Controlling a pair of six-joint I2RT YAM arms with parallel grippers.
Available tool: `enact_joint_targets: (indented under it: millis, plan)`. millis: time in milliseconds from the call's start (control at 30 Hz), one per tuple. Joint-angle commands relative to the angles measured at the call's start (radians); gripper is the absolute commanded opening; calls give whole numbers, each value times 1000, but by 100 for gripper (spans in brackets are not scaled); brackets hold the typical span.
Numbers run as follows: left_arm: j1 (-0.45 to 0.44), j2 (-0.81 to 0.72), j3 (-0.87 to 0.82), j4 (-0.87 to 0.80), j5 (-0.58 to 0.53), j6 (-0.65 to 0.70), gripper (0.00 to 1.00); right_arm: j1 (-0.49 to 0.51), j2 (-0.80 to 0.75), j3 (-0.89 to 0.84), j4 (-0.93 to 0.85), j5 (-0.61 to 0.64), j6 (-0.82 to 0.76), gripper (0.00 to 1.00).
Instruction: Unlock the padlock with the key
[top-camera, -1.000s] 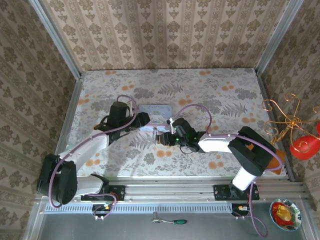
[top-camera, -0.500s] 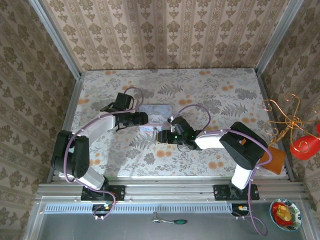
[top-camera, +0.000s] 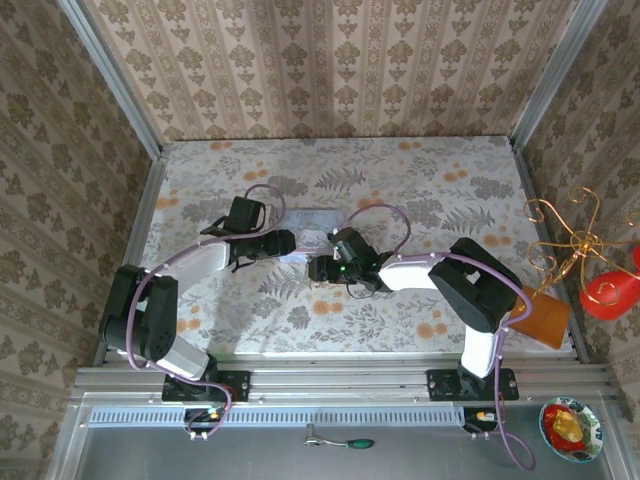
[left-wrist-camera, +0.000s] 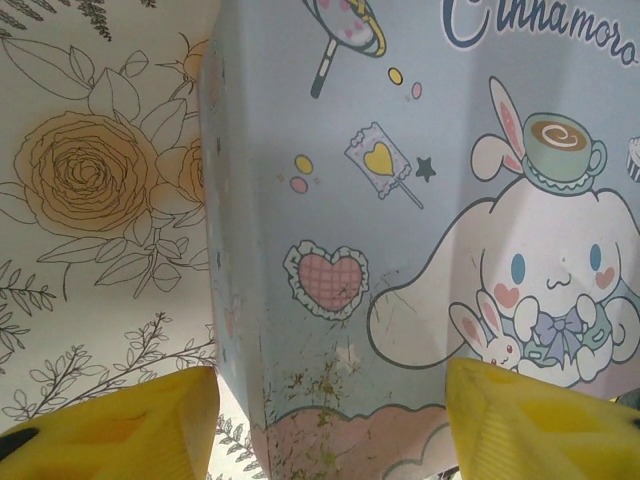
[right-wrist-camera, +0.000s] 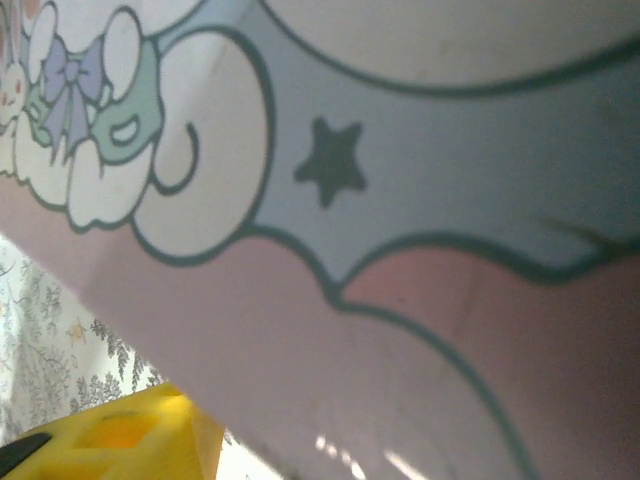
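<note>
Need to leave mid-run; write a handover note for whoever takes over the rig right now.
Left gripper: jaws open, spread across an edge of the light blue tin, holding nothing.
Right gripper: close against the tin's near side; open; how far, or whether closing, cannot tell.
Padlock and key: cannot tell where they are.
Done: no unlocking evident. Left: find the key, grip it, unlock the padlock.

That tin looks like printed metal, smooth with a soft sheen, scuffed near its lower edge; left gripper fingers are matt, ridged yellow plastic; tablecloth matt.
</note>
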Motion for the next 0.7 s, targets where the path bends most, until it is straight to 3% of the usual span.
enact_joint_targets:
  millis: [0, 400, 667]
  plan:
    - [-6, 3, -62, -65, -59, -30, 62, 30, 60, 44, -75, 33, -14, 54]
    - [-23, -22, -77, -55, -91, -57, 61, 41, 86, 67, -111, 49, -8, 43]
    - [-23, -44, -93, -54, -114, -64, 62, 41, 95, 68, -109, 18, -5, 24]
